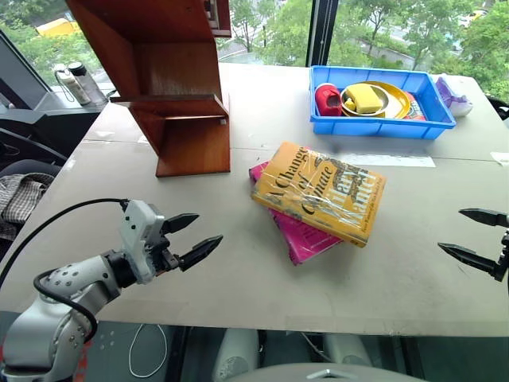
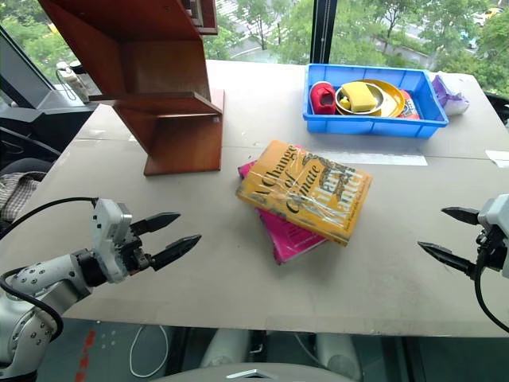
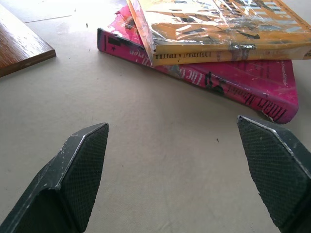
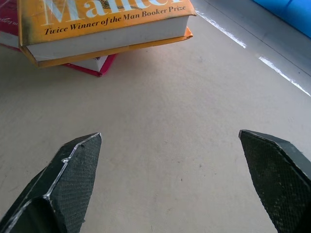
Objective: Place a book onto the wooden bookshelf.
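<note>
Centre of frame: the thick yellow hardcover book with black title lettering and a glossy plastic wrap [image 1: 319, 192] is seen lying flat on the pale grey surface [image 1: 238, 286], stacked askew on a thinner magenta-pink book [image 1: 296, 232].
Long axis: the yellow book's length is seen running from upper left to lower right of the frame.
Upper left of frame: the tall reddish-brown polished wooden bookshelf [image 1: 171, 79] is seen standing on the surface, well apart from both books.
Left pincer [image 1: 193, 236]: spread wide and empty at lower left, its tips aimed toward the books.
Right pincer [image 1: 471, 235]: spread wide and empty at the right edge, aimed back toward the book.
Nearer arm: the book is found between the two pincers; neither is judged clearly nearer, though the left lies on the shelf's side.
</note>
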`<action>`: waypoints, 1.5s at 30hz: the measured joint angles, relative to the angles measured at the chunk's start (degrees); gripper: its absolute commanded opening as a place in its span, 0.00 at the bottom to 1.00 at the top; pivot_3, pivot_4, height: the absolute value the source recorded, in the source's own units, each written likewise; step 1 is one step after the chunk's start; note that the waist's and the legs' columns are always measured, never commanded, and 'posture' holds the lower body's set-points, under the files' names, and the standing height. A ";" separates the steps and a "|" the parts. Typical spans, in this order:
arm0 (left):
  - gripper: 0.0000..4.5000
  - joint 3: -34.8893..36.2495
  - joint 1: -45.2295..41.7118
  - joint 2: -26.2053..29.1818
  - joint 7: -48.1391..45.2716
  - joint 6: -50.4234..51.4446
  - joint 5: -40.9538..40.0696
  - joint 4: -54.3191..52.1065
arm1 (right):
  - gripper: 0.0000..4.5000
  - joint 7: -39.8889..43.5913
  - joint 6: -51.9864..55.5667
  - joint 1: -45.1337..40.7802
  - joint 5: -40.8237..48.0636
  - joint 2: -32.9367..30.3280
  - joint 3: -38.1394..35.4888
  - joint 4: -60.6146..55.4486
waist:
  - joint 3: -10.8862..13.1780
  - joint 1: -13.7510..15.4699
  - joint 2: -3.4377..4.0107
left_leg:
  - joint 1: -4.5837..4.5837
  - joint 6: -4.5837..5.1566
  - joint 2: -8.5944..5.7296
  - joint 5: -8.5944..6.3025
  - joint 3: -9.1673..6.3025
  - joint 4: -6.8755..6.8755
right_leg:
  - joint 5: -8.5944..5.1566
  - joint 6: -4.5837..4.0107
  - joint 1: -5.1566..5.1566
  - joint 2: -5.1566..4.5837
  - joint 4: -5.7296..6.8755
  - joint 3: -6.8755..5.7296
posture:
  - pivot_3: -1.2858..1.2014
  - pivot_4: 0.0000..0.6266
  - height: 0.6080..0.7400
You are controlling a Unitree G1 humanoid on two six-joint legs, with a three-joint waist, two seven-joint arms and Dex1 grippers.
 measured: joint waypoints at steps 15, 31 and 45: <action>0.98 -4.45 -10.79 1.48 -1.26 1.25 -3.02 -0.30 | 0.22 -12.86 20.72 -14.42 2.59 -4.53 7.10 -5.65 | 0.01 0.07 0.02 | -0.01 0.07 -0.04 -0.04 0.08 0.06 | 0.01 0.02 0.04 0.20 -0.02 -0.01 | 0.52 0.24 1.00; 0.98 -7.23 -8.22 4.50 -4.20 -1.77 -1.48 -2.35 | 0.01 -22.08 37.52 -41.47 -5.50 -2.30 41.59 -8.55 | 0.03 -0.41 0.06 | -0.10 0.09 -0.06 -0.05 0.06 0.07 | 0.02 0.01 -0.01 0.16 -0.07 -0.05 | 0.52 0.24 1.00; 0.98 -6.01 1.25 2.74 -1.09 -3.85 1.48 -4.19 | 0.01 -22.62 35.67 -49.87 -9.58 11.44 49.91 -3.87 | 0.05 -0.36 0.09 | -0.07 0.09 -0.06 -0.04 0.05 0.09 | 0.03 0.00 -0.01 0.08 0.01 -0.09 | 0.52 0.24 1.00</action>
